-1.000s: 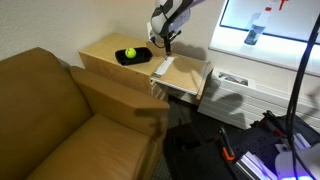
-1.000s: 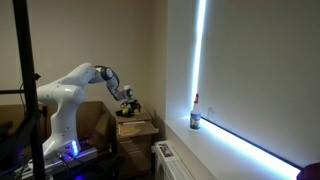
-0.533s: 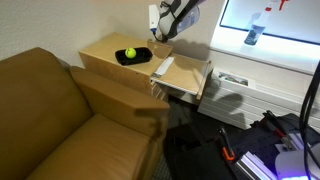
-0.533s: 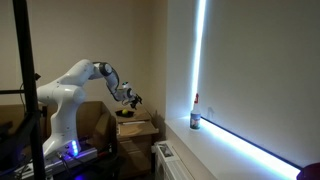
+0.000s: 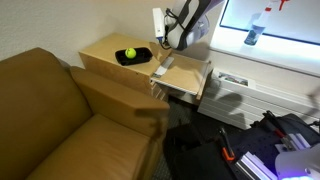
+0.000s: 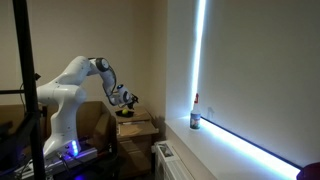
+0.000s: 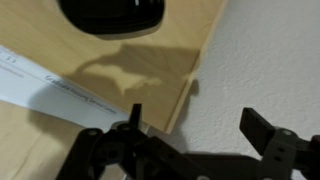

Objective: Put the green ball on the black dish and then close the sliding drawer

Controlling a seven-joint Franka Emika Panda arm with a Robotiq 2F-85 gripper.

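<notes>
The green ball (image 5: 129, 53) rests on the black dish (image 5: 135, 58) on top of the wooden cabinet. The sliding drawer (image 5: 184, 78) stands pulled out to the right of the dish, with a white sheet (image 5: 163, 68) lying in it. My gripper (image 5: 163, 42) hangs open and empty above the cabinet's back edge, between the dish and the drawer. In the wrist view the gripper (image 7: 198, 125) has its fingers spread wide in front of the wall, with part of the dish (image 7: 112, 14) at the top. The ball is out of that view.
A tan sofa (image 5: 60, 120) stands against the cabinet (image 5: 100, 55). The white wall (image 7: 260, 60) is close behind the gripper. A radiator (image 5: 235, 80) and cables sit beyond the drawer. A bottle (image 6: 195, 118) stands on the bright window ledge.
The gripper has lifted away from the dish and swung toward the wall and the drawer side. The ball stays on the dish and the jaws have stayed open.
</notes>
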